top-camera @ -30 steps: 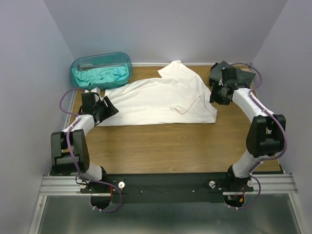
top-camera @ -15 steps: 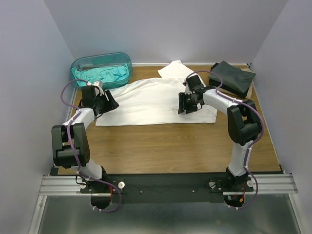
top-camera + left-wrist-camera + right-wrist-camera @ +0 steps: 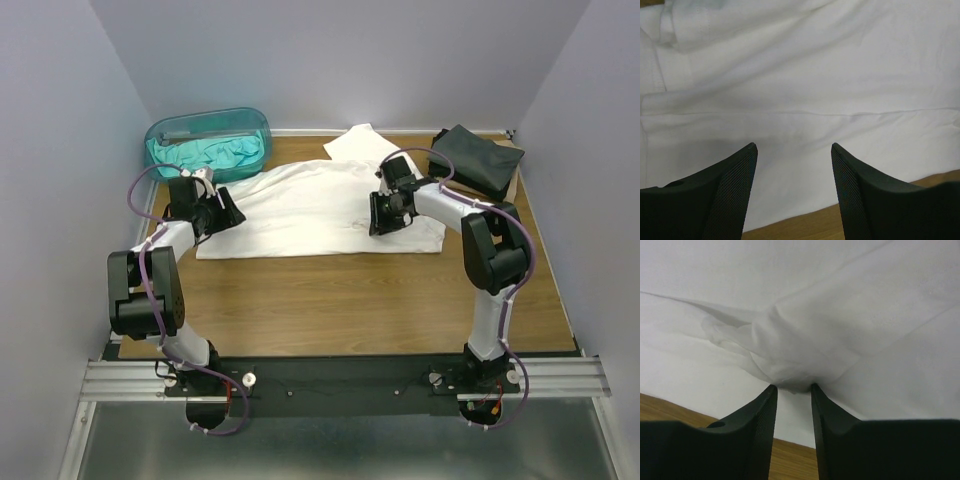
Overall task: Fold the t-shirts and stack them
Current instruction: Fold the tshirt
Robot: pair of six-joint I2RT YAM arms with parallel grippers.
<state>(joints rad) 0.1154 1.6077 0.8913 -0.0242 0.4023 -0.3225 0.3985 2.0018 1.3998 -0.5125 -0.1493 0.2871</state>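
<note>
- Shirts, from the top camera: a white shirt lies spread flat across the far half of the desk, with one sleeve pointing toward the back wall.
- A teal shirt is bunched up inside a see-through teal tub in the far left corner.
- A dark folded shirt lies in the far right corner, apart from the white shirt.
- The left end effector is low over the left edge of the white shirt. The right end effector is down on the right part of the same shirt, near its sleeve.
- Left wrist camera: the two dark fingers stand well apart with nothing between them, so the left end effector is open. White cloth with soft creases and a long seam fills most of the view, and a strip of wood shows at the bottom edge.
- Right wrist camera: the fingers are close together, and a small puckered bunch of white cloth sits at their tips, with wrinkles running out from it. The right end effector is closing on the white shirt. Bare wood shows at the lower left, just beside the shirt's edge.
</note>
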